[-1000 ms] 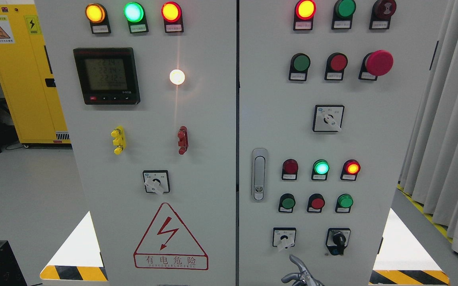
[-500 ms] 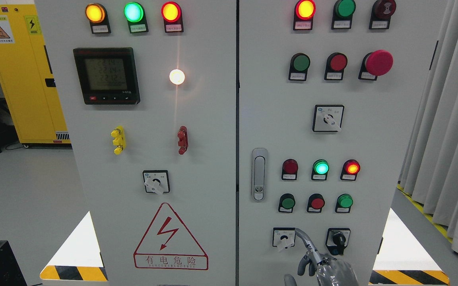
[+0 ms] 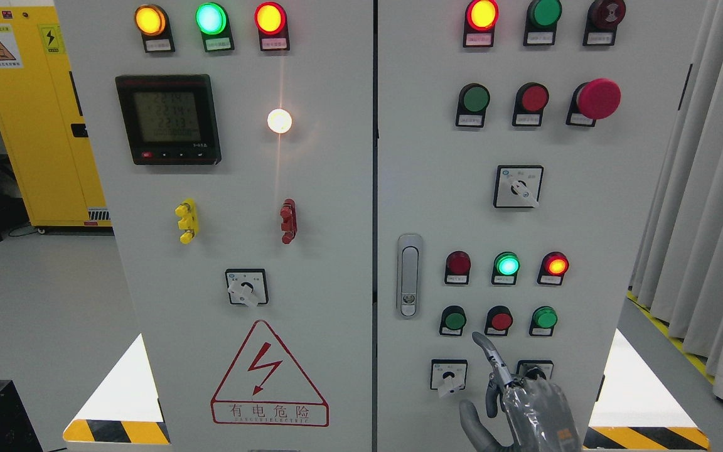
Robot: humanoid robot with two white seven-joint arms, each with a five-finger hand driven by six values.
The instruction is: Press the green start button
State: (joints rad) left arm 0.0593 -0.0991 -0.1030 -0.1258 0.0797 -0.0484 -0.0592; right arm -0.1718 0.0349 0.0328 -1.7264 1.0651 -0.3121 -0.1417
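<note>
The grey control cabinet's right door (image 3: 587, 207) carries rows of buttons and lamps. The lower button row has a green button (image 3: 455, 320) at the left, a red button (image 3: 501, 321) in the middle and another green button (image 3: 545, 317) at the right. My right hand (image 3: 512, 395) rises from the bottom edge with its index finger (image 3: 486, 351) stretched up and the other fingers curled, holding nothing. The fingertip is just below the gap between the left green button and the red button, not touching either. The left hand is out of view.
Above the lower row are a dark red lamp (image 3: 458, 263), a lit green lamp (image 3: 508, 265) and a lit red lamp (image 3: 556, 265). A rotary switch (image 3: 449, 375) sits left of the hand. A door handle (image 3: 409, 275) is further left. A red mushroom button (image 3: 598, 98) is at the upper right.
My right hand has risen from the bottom edge. Its index finger has moved up past the rotary switches towards the lower button row, and the hand now covers the black switch at the right.
</note>
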